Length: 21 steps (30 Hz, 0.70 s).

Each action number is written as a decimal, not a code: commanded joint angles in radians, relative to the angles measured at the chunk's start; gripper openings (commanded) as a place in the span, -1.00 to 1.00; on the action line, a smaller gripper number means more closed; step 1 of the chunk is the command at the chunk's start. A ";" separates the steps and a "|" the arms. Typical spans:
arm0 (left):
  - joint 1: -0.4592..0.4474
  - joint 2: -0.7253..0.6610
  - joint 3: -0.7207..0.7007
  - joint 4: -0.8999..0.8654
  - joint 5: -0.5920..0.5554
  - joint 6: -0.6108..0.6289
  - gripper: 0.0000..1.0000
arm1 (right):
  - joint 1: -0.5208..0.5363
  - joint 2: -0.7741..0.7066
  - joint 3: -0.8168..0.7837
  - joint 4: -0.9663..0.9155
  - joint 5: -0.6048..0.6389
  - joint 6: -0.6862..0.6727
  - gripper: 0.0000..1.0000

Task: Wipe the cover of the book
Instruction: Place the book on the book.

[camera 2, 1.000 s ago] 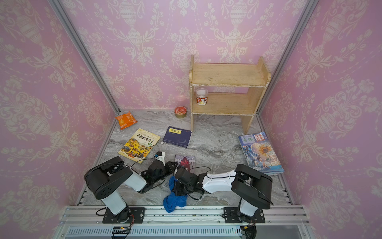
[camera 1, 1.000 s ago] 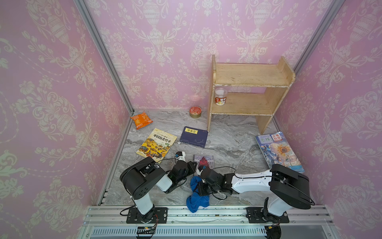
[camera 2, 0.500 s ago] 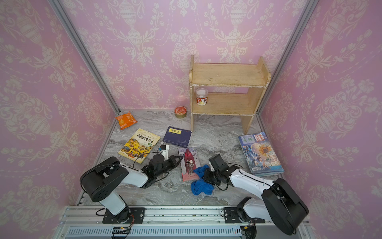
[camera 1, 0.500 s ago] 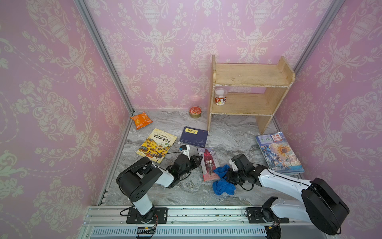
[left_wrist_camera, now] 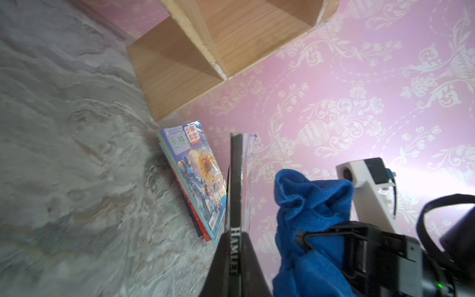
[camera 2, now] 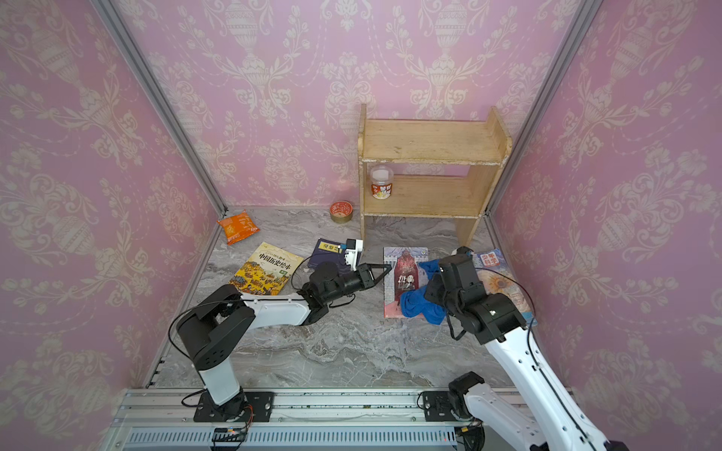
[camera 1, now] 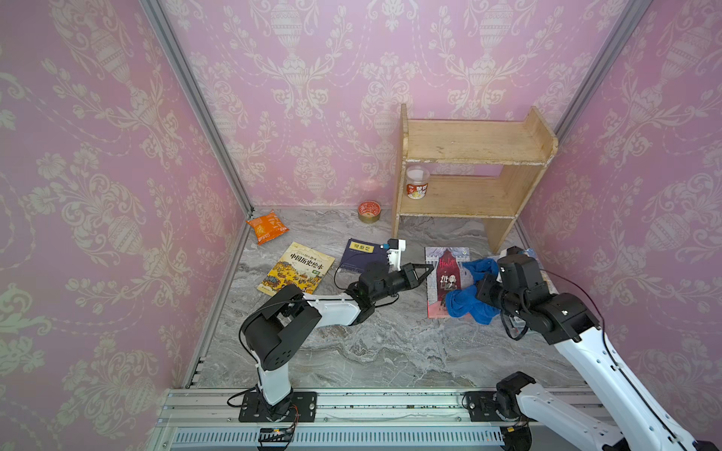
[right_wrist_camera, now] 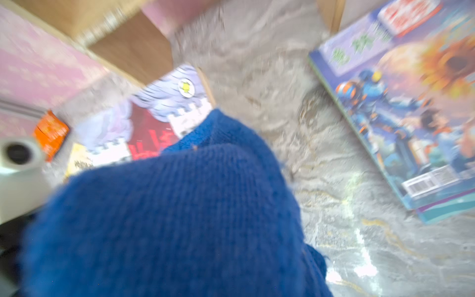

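The book (camera 1: 443, 281), a Hamlet paperback with a red and grey cover, is held cover up in the air right of the table's centre (camera 2: 400, 281). My left gripper (camera 1: 429, 269) is shut on its spine edge; the left wrist view shows the dark spine (left_wrist_camera: 235, 190) pinched between the black jaws. A blue cloth (camera 1: 467, 298) hangs bunched just above the book's right half in both top views (camera 2: 420, 302). My right gripper (camera 1: 479, 293) is shut on the cloth; its fingers (left_wrist_camera: 323, 232) clamp the fabric. The cloth (right_wrist_camera: 167, 218) fills the right wrist view and hides the jaws there.
A wooden shelf (camera 1: 469, 175) with a cup (camera 1: 417, 187) stands at the back right. A magazine (camera 2: 498, 273) lies under my right arm. A dark blue book (camera 1: 361, 254), yellow picture book (camera 1: 297, 267), orange snack bag (camera 1: 266, 226) and tin (camera 1: 368, 211) lie to the left.
Both arms have swung from the front of the table toward the back right. The book and the blue cloth travelled with them, cloth now clear of the cover.
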 commanded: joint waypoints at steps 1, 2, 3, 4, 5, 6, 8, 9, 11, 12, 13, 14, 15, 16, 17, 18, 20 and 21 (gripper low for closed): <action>-0.049 0.164 0.176 0.042 -0.013 -0.039 -1.00 | -0.005 -0.032 0.097 -0.163 0.162 -0.019 -1.00; -0.061 0.213 0.238 0.048 -0.023 -0.054 -1.00 | -0.006 -0.036 0.117 -0.167 0.165 -0.019 -1.00; -0.076 0.269 0.323 0.049 -0.039 -0.075 -1.00 | -0.008 -0.036 0.136 -0.175 0.167 -0.014 -1.00; -0.089 0.325 0.403 0.049 -0.057 -0.094 -1.00 | -0.008 -0.035 0.152 -0.180 0.167 -0.011 -1.00; -0.100 0.370 0.464 0.047 -0.076 -0.106 -1.00 | -0.008 -0.037 0.157 -0.182 0.166 -0.011 -1.00; -0.113 0.421 0.539 0.037 -0.101 -0.120 -1.00 | -0.010 -0.040 0.162 -0.185 0.169 -0.010 -1.00; -0.136 0.503 0.669 0.012 -0.145 -0.127 -1.00 | -0.012 -0.049 0.163 -0.186 0.174 -0.010 -1.00; -0.147 0.542 0.733 -0.013 -0.176 -0.132 -1.00 | -0.012 -0.053 0.163 -0.188 0.176 -0.009 -1.00; -0.165 0.623 0.867 -0.064 -0.211 -0.145 -1.00 | -0.014 -0.063 0.152 -0.183 0.174 -0.011 -1.00; -0.176 0.667 0.959 -0.106 -0.230 -0.149 -1.00 | -0.015 -0.065 0.148 -0.182 0.176 -0.009 -1.00; -0.186 0.714 1.047 -0.152 -0.249 -0.151 -1.00 | -0.017 -0.068 0.140 -0.183 0.174 -0.008 -1.00; -0.195 0.757 1.130 -0.198 -0.259 -0.150 -1.00 | -0.017 -0.072 0.136 -0.182 0.174 -0.007 -1.00; -0.205 0.806 1.231 -0.263 -0.274 -0.145 -1.00 | -0.019 -0.078 0.129 -0.182 0.177 -0.004 -1.00; -0.217 0.854 1.328 -0.327 -0.296 -0.139 -1.00 | -0.020 -0.084 0.122 -0.182 0.182 -0.002 -1.00; -0.227 0.901 1.412 -0.374 -0.316 -0.127 -1.00 | -0.021 -0.091 0.118 -0.180 0.186 -0.001 -1.00; -0.236 0.957 1.526 -0.443 -0.336 -0.115 -1.00 | -0.023 -0.098 0.114 -0.178 0.190 -0.001 -1.00; -0.249 1.057 1.722 -0.585 -0.379 -0.103 -1.00 | -0.026 -0.102 0.111 -0.184 0.196 -0.017 -1.00; -0.253 1.095 1.793 -0.623 -0.410 -0.103 -1.00 | -0.027 -0.100 0.114 -0.200 0.211 -0.009 -1.00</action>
